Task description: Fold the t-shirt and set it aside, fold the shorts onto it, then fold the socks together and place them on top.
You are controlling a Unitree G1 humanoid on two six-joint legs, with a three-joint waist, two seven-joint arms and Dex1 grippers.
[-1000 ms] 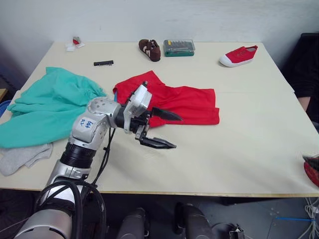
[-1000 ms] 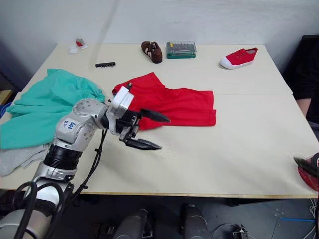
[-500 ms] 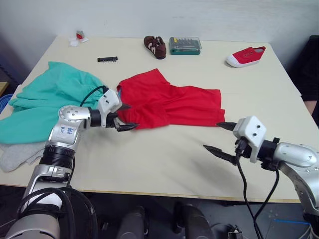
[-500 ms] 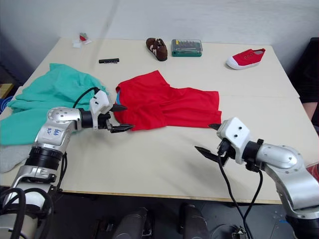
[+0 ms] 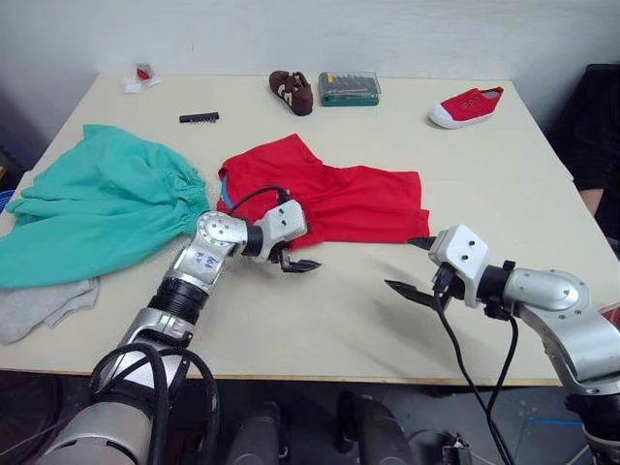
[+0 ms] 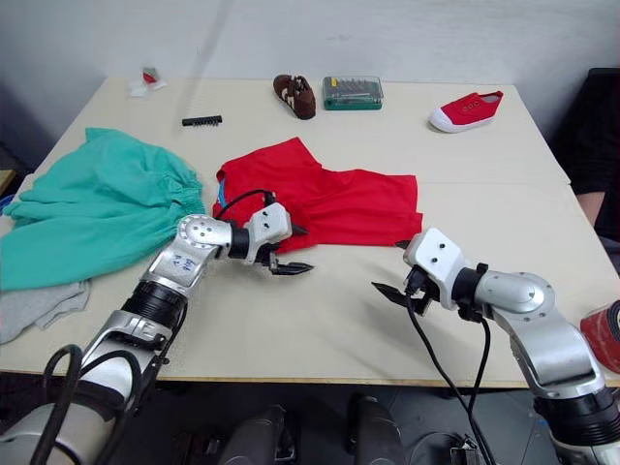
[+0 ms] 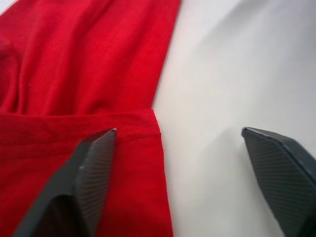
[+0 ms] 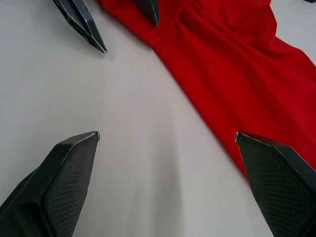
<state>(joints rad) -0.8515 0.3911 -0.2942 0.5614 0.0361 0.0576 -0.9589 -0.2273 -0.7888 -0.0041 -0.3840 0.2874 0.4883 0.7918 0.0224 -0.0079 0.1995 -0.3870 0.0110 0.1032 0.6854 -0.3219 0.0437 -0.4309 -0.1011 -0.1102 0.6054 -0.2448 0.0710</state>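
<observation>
Bright red t-shirt (image 5: 334, 199) mid-table, a sliver of blue at its left edge. Teal-green shorts (image 5: 92, 208) at left; light grey socks (image 5: 39, 305) near them. Pale cream table (image 5: 291, 329). Far side: brown sneaker (image 5: 291, 92) with white stripes, green case (image 5: 349, 88), red sneaker (image 5: 465, 107) with white sole. Black-fingered grippers, silver arms.
</observation>
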